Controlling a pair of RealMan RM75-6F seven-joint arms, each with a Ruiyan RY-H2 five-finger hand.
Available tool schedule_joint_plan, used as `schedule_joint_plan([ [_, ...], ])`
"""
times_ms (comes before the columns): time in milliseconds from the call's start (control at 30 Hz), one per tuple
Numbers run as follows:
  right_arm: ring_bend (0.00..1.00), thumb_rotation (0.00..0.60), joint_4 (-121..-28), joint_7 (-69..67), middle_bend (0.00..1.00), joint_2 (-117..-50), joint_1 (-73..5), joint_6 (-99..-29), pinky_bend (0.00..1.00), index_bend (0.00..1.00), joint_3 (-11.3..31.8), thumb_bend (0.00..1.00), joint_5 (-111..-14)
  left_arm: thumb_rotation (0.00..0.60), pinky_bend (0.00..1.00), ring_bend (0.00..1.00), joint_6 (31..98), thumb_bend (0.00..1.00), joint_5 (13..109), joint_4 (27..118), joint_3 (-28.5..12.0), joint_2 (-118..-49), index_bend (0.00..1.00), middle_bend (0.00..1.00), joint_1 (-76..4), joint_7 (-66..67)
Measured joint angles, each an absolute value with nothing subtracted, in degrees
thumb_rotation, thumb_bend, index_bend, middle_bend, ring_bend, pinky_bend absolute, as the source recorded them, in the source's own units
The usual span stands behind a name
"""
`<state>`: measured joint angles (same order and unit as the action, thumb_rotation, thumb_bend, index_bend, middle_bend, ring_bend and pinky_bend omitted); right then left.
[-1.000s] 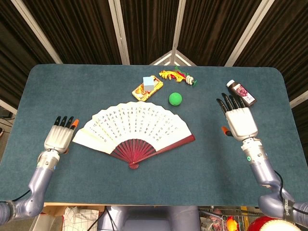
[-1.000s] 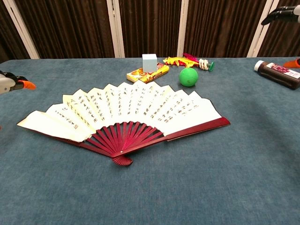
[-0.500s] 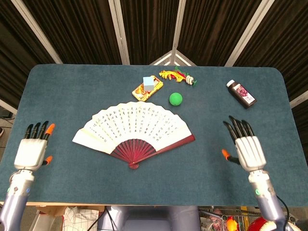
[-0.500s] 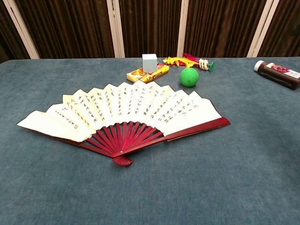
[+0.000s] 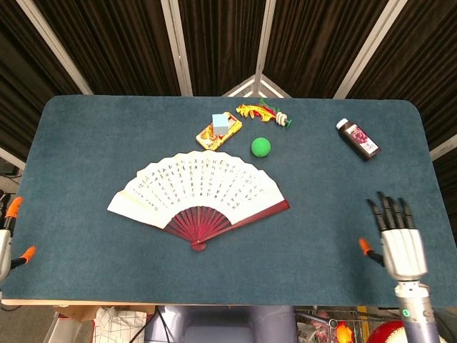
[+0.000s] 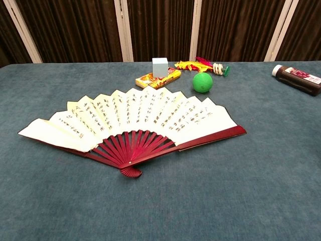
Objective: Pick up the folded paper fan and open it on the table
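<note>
The paper fan (image 5: 196, 187) (image 6: 135, 118) lies spread wide on the blue table, its cream leaf covered in black writing and its red ribs meeting at a pivot near the front. My right hand (image 5: 397, 243) hovers at the table's front right corner, fingers straight and apart, holding nothing. Of my left hand (image 5: 8, 236) only an edge with orange fingertips shows at the far left border, well away from the fan. Neither hand appears in the chest view.
Behind the fan sit a yellow box (image 5: 218, 131) with a pale blue cube (image 5: 219, 121) on it, a green ball (image 5: 260, 147), and a red-yellow tassel toy (image 5: 263, 114). A dark bottle (image 5: 358, 138) lies at the back right.
Both hands have drawn back toward the front edge and outward, away from the fan. The left hand has nearly left the head view. The fan has not moved.
</note>
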<state>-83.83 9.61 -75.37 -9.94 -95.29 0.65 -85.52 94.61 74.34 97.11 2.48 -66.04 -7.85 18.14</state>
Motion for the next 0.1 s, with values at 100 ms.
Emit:
schedule_joint_plan([
  [100, 0.08, 0.600, -84.1, 9.0, 0.05, -74.1, -8.5, -95.8, 0.04, 0.13, 2.0, 0.27, -83.7, 0.600, 0.00, 0.00, 94.5, 0.07, 75.0, 97.2, 2.2, -64.8, 0.00, 0.00, -7.2, 16.1],
])
